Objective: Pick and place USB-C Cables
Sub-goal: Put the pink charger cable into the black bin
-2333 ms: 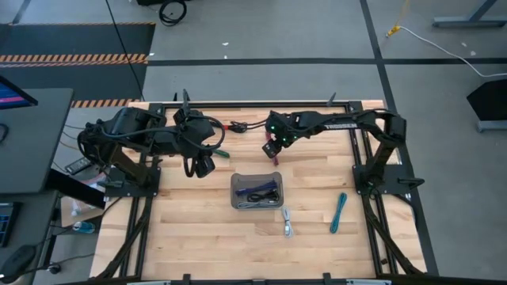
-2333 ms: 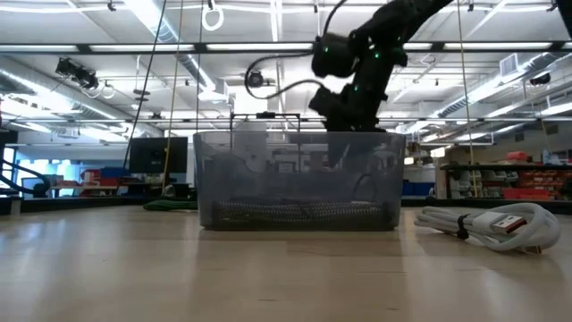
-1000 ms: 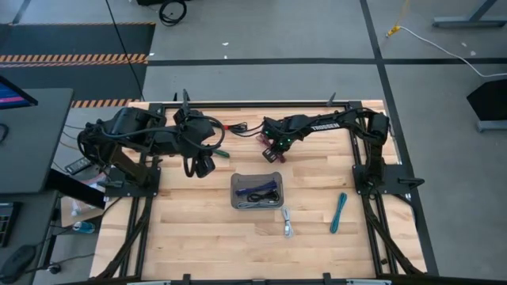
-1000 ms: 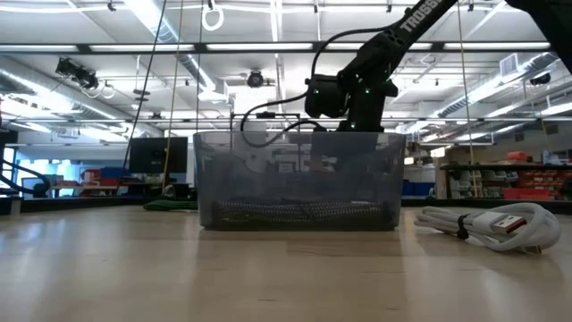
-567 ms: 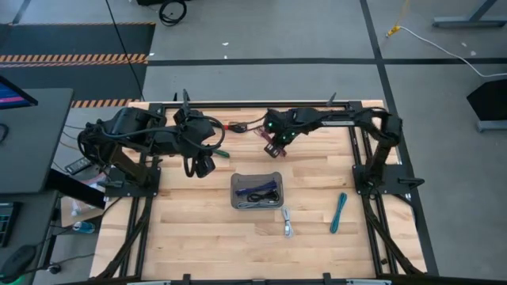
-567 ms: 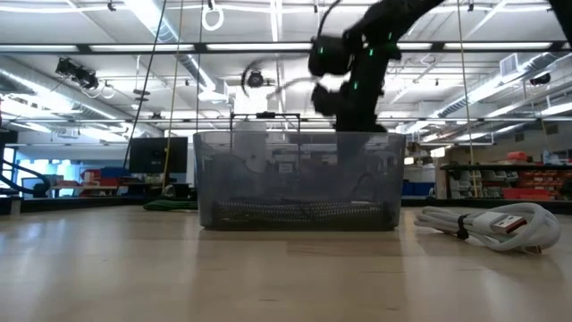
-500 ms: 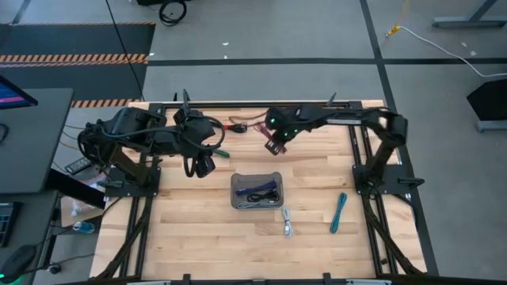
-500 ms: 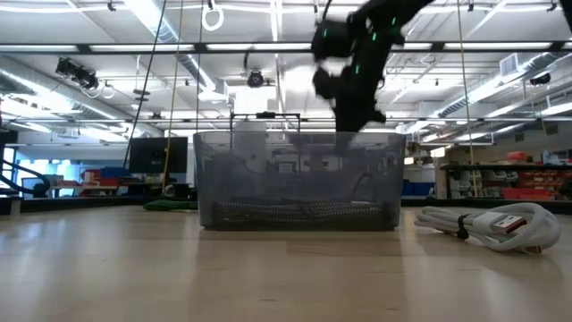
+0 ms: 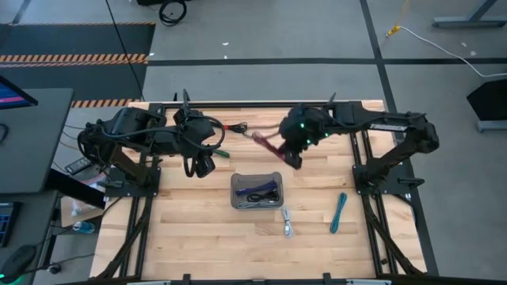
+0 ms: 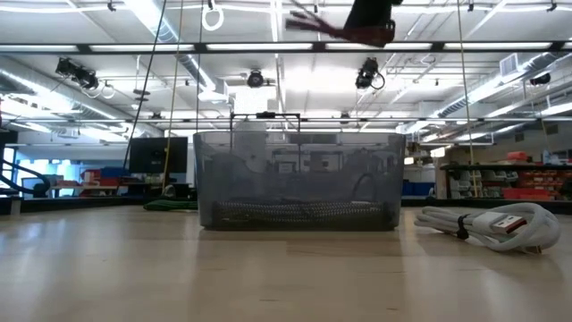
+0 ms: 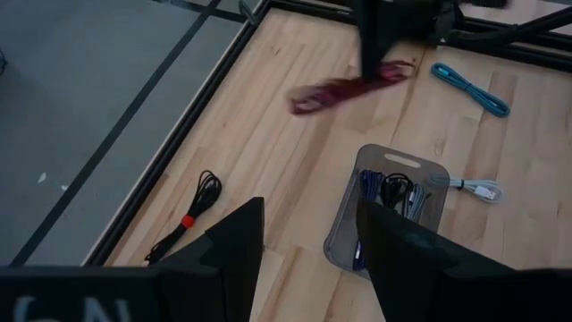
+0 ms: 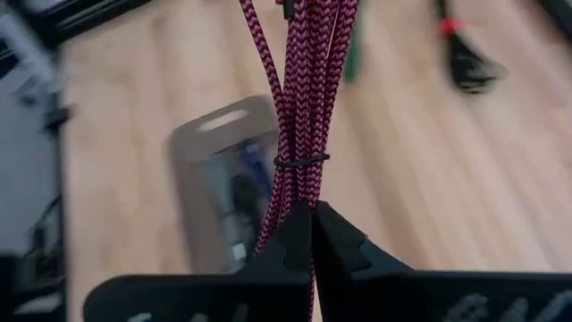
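My right gripper hangs high over the table's far middle, shut on a maroon braided USB-C cable, a bundle bound by a thin tie. In the high view the cable juts from that gripper toward the table's left, above and behind the translucent grey tray. Several cables lie in the tray. My left gripper waits open at the far left, holding nothing. A black-red cable and a green one lie at the far edge, a white one and a teal one nearer. My right gripper pinches one end of the maroon bundle between its two fingers, several strands together. The fingers slant down from the table's right. The cable is lifted clear and sticks out beyond the fingertips toward the table's left, about level.
The tray stands at the table's middle. The white cable lies to its right near the front. A black frame rail borders the far edge. Bare wood lies left of the tray.
My right gripper has risen steeply from the table's far middle with the maroon cable, moved a little toward the right and near side, and rolled. The cable, which lay on the wood, now hangs clear, high above the tray's rim in the low view.
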Controlling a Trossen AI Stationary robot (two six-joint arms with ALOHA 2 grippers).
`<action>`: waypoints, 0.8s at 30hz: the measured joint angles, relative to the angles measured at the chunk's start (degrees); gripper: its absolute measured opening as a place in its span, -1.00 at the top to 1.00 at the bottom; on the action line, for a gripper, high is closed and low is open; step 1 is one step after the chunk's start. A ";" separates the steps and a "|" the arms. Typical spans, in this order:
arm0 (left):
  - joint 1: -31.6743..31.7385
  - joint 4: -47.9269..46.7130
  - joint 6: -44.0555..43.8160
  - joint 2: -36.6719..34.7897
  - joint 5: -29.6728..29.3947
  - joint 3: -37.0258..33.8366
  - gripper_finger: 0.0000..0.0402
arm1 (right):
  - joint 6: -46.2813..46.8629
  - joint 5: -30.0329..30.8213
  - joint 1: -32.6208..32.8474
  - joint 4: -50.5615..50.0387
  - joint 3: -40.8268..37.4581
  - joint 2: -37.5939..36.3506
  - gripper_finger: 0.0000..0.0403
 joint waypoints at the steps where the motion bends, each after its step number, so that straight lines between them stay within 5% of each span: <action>1: 0.00 -0.01 0.00 0.00 -0.01 0.00 0.08 | -0.06 -0.39 1.21 0.03 0.01 0.04 1.00; 11: 0.00 0.03 0.01 0.00 0.01 0.00 0.08 | -4.17 -3.85 9.22 0.20 0.01 9.20 1.00; 24: -0.01 0.03 0.00 0.00 0.01 0.00 0.08 | -14.13 -8.72 9.60 6.54 -0.02 22.94 1.00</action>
